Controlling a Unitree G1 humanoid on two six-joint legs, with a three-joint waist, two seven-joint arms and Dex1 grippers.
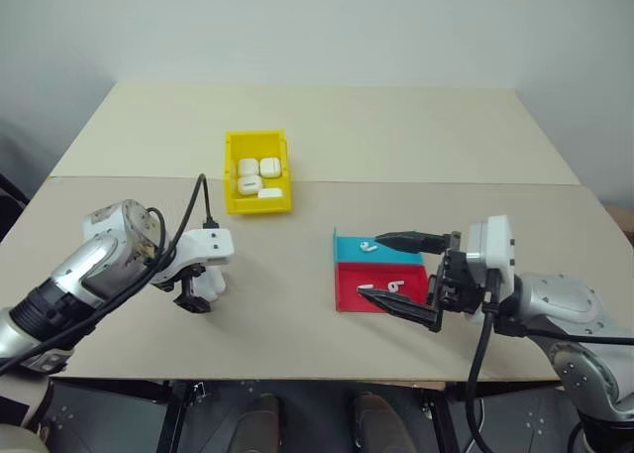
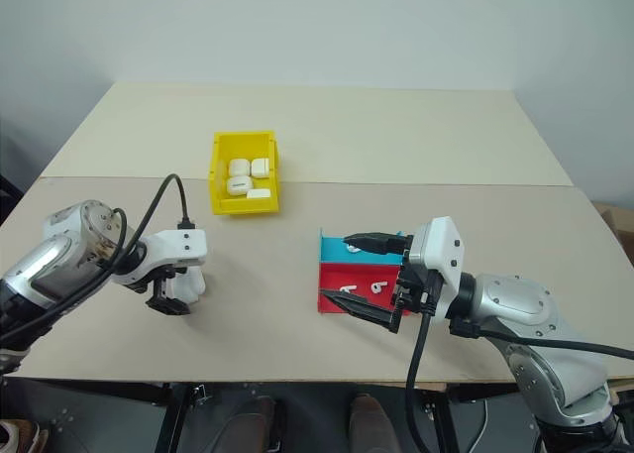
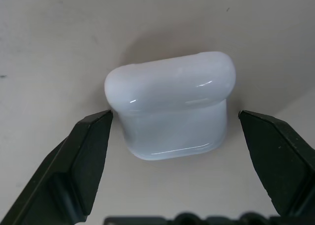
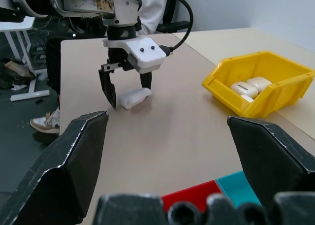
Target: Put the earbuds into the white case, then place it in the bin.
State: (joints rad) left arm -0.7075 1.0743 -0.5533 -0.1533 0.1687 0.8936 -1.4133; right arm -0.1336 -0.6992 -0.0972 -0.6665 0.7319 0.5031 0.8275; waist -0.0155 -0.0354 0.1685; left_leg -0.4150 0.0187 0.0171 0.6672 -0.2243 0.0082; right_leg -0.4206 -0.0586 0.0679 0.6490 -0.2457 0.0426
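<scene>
Early stage, nothing of the task is finished yet. The left gripper point(image 1: 193, 296) is pointing steeply down over the white case point(image 3: 170, 109), jaws spread wide with the case sitting between them on the worktop point(image 1: 297, 275); one finger is looking very close to the case's side, the other standing clearly apart, so I'm judging no pinch yet. The case lid is looking shut, lying on its side, so it is needing to be opened before anything goes in. The right gripper point(image 1: 401, 280) is reaching level across the blue-and-red tray point(image 1: 347, 296), jaws spread and holding nothing, one jaw over the blue half and one at the near edge of the red half. Three earbuds are lying loose in that tray between those jaws: one earbud point(image 1: 369, 245) on the blue part, the other two point(image 1: 394, 286) on the red part. The yellow bin point(image 1: 234, 168) is sitting well beyond the left jaws and is already carrying several white cases point(image 1: 260, 175), but this case is not in it. Left to do: grasp and open the case, seat two earbuds, close it, drop it in the bin.
</scene>
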